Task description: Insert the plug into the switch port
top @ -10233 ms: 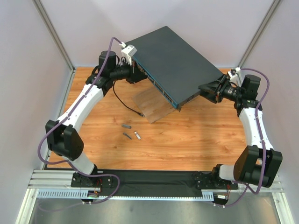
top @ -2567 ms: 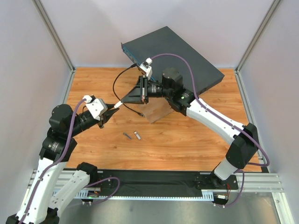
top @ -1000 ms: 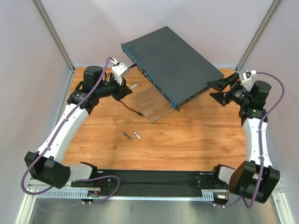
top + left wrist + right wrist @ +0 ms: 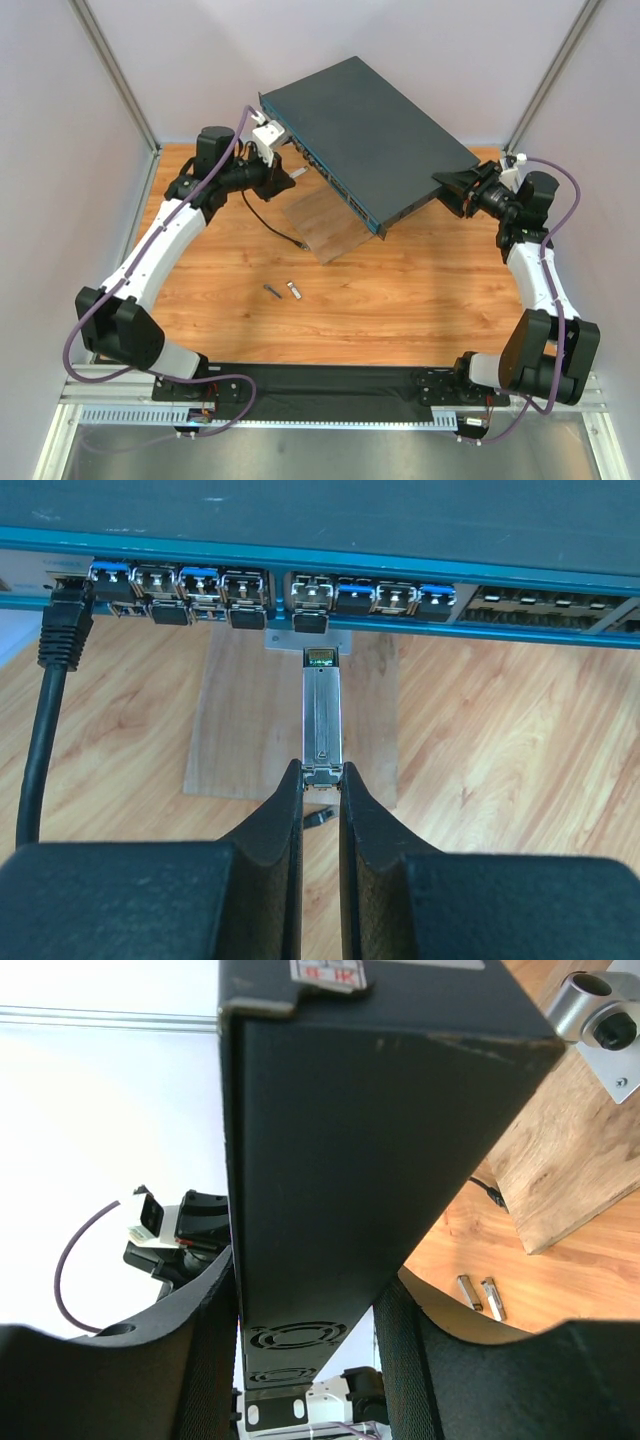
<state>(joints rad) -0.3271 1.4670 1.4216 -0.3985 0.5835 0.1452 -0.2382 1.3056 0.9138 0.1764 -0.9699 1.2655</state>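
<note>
One plug (image 4: 322, 710), pinched by the left hand (image 4: 322, 773), points lengthwise at one switch (image 4: 370, 120); two spares (image 4: 270, 291) lie loose; right hand's (image 4: 447, 191) grip unclear.

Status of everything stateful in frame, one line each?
switch: port row faces the left arm, several ports occupied.
plug: pinched at its tail, tip just short of the port row, not inserted.
left gripper: shut on plug.
right gripper: jaws astride the switch's end; clamped or not, unclear.
black cable: plugged into the switch, left of the plug.
spare modules: two, lying loose on the table.
</note>
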